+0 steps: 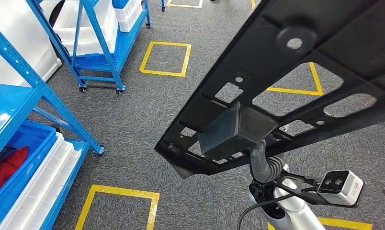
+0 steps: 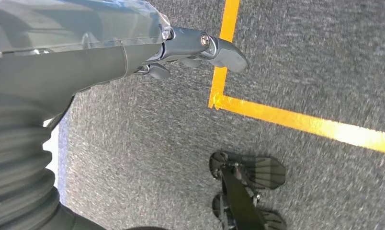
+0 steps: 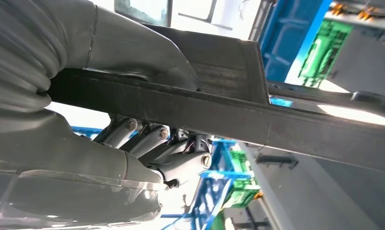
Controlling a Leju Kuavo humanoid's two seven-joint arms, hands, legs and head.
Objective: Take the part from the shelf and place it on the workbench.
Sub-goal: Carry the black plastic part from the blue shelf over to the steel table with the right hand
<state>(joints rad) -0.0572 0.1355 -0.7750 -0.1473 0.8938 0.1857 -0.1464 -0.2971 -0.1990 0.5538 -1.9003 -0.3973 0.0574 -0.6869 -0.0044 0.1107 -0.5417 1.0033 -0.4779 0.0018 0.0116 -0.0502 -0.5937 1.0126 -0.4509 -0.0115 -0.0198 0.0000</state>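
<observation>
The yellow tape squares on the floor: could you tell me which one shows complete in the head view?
The upper yellow square, beside the wheeled blue shelf; the others are cut off by the frame or the black part.

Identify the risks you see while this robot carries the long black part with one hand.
1. The right hand grips the black part near one end, so the long overhang may tip or slip.
2. The far end could strike the blue shelf during a turn.
3. The left hand hangs free, giving no support.

A large flat black plastic panel with cut-out openings [image 1: 296, 81], matt and faintly textured, is gripped by the smooth grey plastic right hand [image 3: 147, 153]. Rough grey carpet floor [image 1: 133, 115] is marked with glossy yellow tape [image 1: 164, 58]. Painted blue metal shelving [image 1: 85, 43] is seen.
</observation>
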